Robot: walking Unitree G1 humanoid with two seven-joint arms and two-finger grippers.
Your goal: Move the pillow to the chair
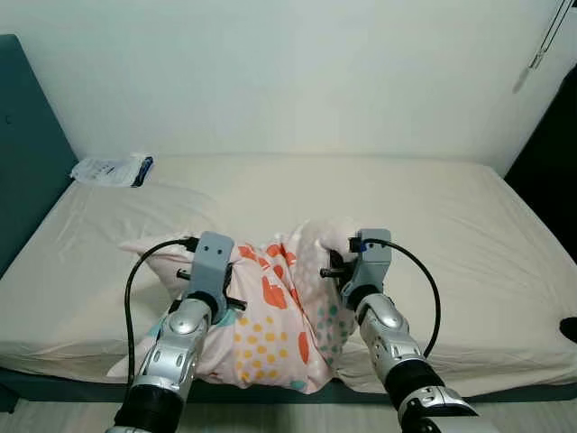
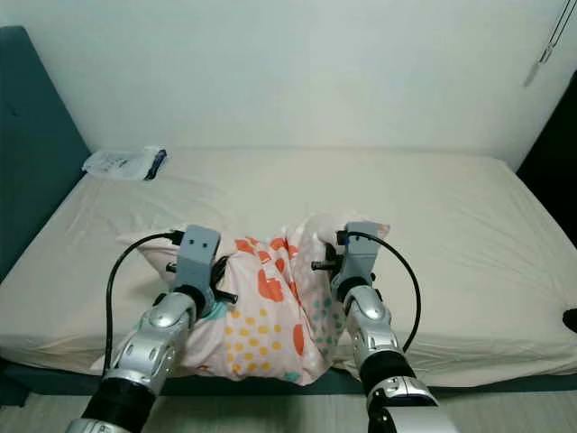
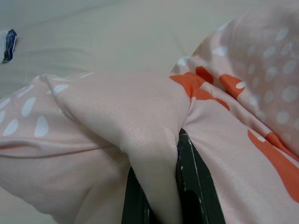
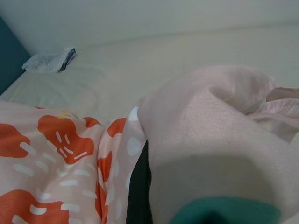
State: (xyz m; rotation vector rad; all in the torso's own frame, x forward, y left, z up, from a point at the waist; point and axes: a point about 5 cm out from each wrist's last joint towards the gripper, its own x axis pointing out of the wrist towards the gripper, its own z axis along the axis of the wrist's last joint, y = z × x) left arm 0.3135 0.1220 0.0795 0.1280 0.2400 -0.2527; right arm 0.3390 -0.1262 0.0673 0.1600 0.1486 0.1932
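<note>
I see a plastic packet (image 1: 111, 170) far back on bed (image 1: 469, 234), well apart. Pillow (image 1: 270, 316) at near edge; L gripper (image 3: 163, 186) & R gripper (image 4: 145, 186) both pinch its fabric.

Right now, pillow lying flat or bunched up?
Bunched up. The pillow is gathered at the near edge of the bed, with fabric folds pinched in the left claw and right claw.

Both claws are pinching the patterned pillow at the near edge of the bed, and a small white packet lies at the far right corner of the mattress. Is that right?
Not quite. The packet lies at the far left corner of the mattress, next to the teal headboard, as the left eye view shows. The rest holds: the left claw and the right claw both pinch the pillow at the near edge.
</note>
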